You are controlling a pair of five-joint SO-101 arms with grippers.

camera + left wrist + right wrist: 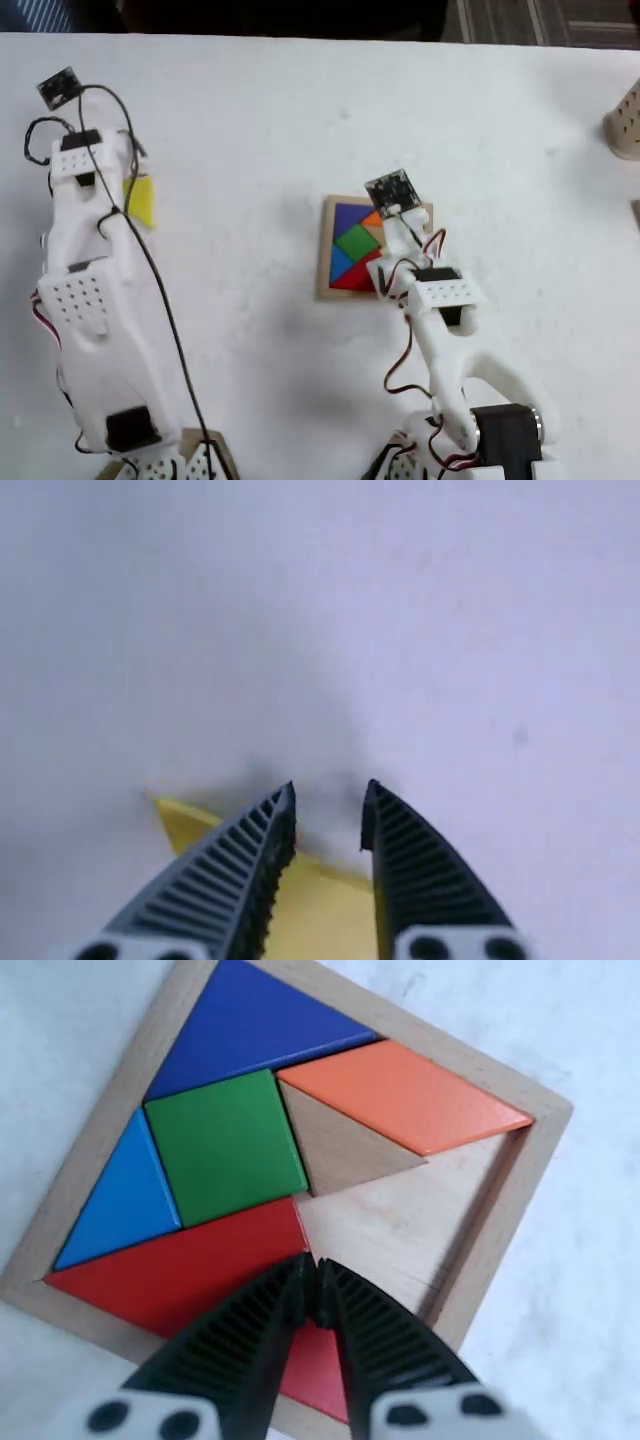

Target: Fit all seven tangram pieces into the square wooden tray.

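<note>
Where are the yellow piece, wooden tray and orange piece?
yellow piece (322, 915), left wrist view, middle of its exposed face.
wooden tray (505, 1210), right wrist view, bare rim.
orange piece (405, 1095), right wrist view, centre of its face.

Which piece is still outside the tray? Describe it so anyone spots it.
On the white table, look away from the wooden tray, to the left gripper. A flat yellow piece lies beneath it, the only yellow one and the only piece outside the tray.

Pale wood tray (506, 1210); dark blue triangle (245, 1025), light blue triangle (125, 1200), red triangle (190, 1270), green square (225, 1145), orange parallelogram (400, 1095); yellow piece (141, 202).
</note>
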